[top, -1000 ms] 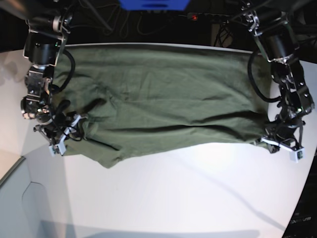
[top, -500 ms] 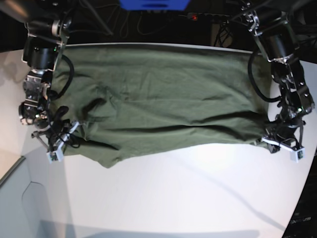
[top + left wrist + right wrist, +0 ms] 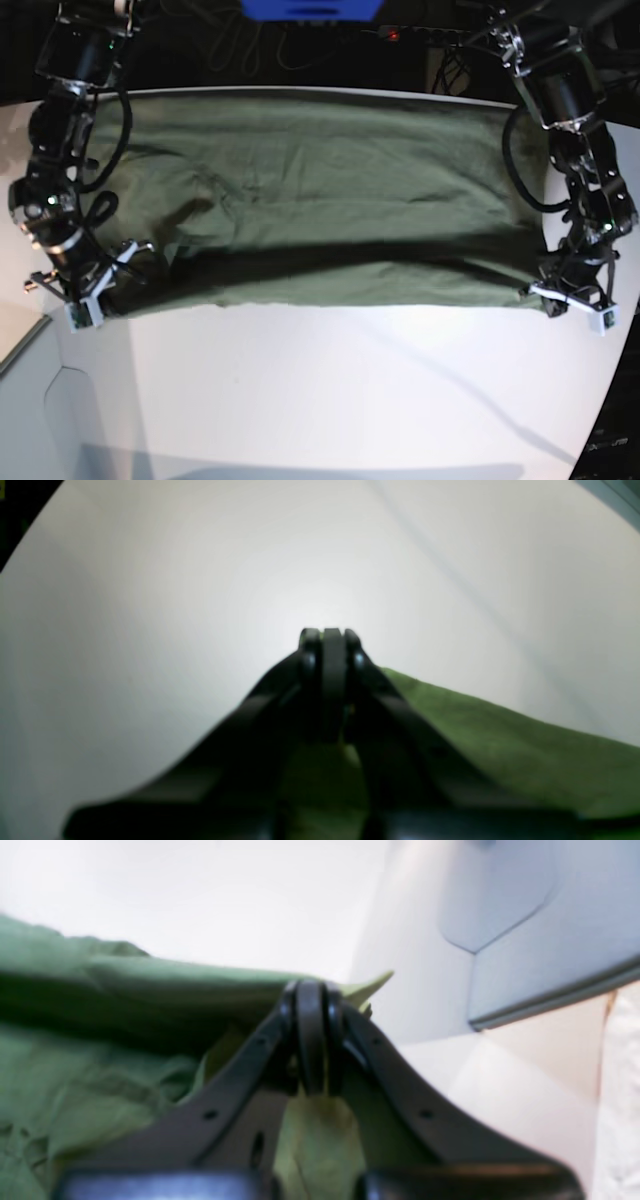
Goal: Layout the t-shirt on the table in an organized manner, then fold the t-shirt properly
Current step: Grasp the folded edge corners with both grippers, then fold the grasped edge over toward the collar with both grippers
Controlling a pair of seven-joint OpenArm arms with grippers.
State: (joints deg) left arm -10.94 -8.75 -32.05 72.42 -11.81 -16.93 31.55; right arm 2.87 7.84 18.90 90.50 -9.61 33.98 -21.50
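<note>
Both sets of jaws are pressed tight together, and each has olive fabric caught in it: the right gripper (image 3: 311, 990) pinches a corner of the t-shirt (image 3: 320, 190), with a small pointed tip of green cloth poking out just past its fingertips, and the left gripper (image 3: 325, 635) bites the opposite corner, cloth bunched between and under its black fingers (image 3: 400, 720). Out from the right jaws, wrinkled green folds pile up to one side in the wrist view, bare white table (image 3: 340, 390) to the other. From the left jaws, the shirt's edge runs away in a straight line with glossy white surface ahead. Seen from the base camera, the two grippers sit well apart at the near corners of the garment, the hem stretched taut and nearly straight between them. Beyond that line the t-shirt spreads wide and mostly flat across the table's far half, a dark shadowed crease running its width just behind the hem, lighter wrinkles farther back. Nearer the camera, the tabletop lies bare and bright.
</note>
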